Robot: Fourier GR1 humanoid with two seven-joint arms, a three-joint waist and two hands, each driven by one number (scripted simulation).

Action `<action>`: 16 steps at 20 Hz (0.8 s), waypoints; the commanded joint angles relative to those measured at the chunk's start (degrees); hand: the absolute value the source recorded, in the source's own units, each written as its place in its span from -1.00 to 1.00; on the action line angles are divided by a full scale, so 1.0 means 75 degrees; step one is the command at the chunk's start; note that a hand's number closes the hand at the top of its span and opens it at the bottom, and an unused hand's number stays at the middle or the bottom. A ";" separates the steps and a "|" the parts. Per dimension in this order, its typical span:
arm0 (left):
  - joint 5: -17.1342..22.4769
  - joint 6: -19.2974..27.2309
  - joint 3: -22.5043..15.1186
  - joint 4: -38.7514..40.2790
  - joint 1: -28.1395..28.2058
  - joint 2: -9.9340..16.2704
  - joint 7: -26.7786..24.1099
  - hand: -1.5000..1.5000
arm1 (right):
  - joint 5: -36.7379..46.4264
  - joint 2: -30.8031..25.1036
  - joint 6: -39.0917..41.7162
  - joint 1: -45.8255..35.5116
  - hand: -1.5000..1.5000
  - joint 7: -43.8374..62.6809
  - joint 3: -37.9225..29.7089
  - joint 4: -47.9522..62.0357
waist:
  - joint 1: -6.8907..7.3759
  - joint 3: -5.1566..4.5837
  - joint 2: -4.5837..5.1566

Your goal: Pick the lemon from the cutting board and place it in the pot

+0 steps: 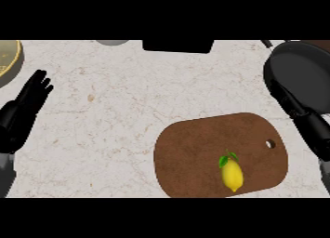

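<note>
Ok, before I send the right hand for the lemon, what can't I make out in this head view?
- Pot: cut off by the right edge; right hand overlaps its lower rim, so its inside shows only partly.
- Right hand: dark against the dark pot, finger pose unreadable.
- Round yellow object: cut by the left edge, unidentifiable.
- Black item and grey item: clipped at the top.
- Cutting board: lower edge cut off.

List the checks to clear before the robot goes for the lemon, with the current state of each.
1. Lemon lying on the cutting board, uncovered: ok.
2. Pot at the far right, nothing seen inside: ok.
3. Right hand free of any object: ok, fingers straight, overlapping the pot's near rim.
4. Left hand out of the way: ok, open at the left edge.
5. Right hand touching the pot: cannot tell.
</note>
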 commanded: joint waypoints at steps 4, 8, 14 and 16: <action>-0.0450 0.0010 -0.0992 0.0341 0.0618 -0.0729 0.0232 0.00 | 0.0989 0.0837 -0.1074 0.0727 1.00 0.1518 0.1219 -0.1005 | -0.0219 0.0417 -0.0172; -0.0285 -0.0068 -0.1288 0.0683 0.0753 -0.0966 0.0695 0.00 | 0.2991 0.0202 -0.3314 0.0444 1.00 0.1307 0.0232 -0.0863 | -0.0818 0.0378 -0.0324; -0.0639 0.0115 -0.1779 0.0677 0.0932 -0.1365 0.0698 0.00 | 0.3834 0.2543 -0.5614 0.1815 -1.00 -0.0668 0.1424 -0.2590 | -0.0487 0.0440 -0.0238; -0.0682 0.0029 -0.1712 0.0676 0.0826 -0.1347 0.0658 0.00 | 0.4602 0.2311 -0.5704 0.2454 -1.00 -0.0108 0.1987 -0.3740 | -0.0371 0.0421 -0.0209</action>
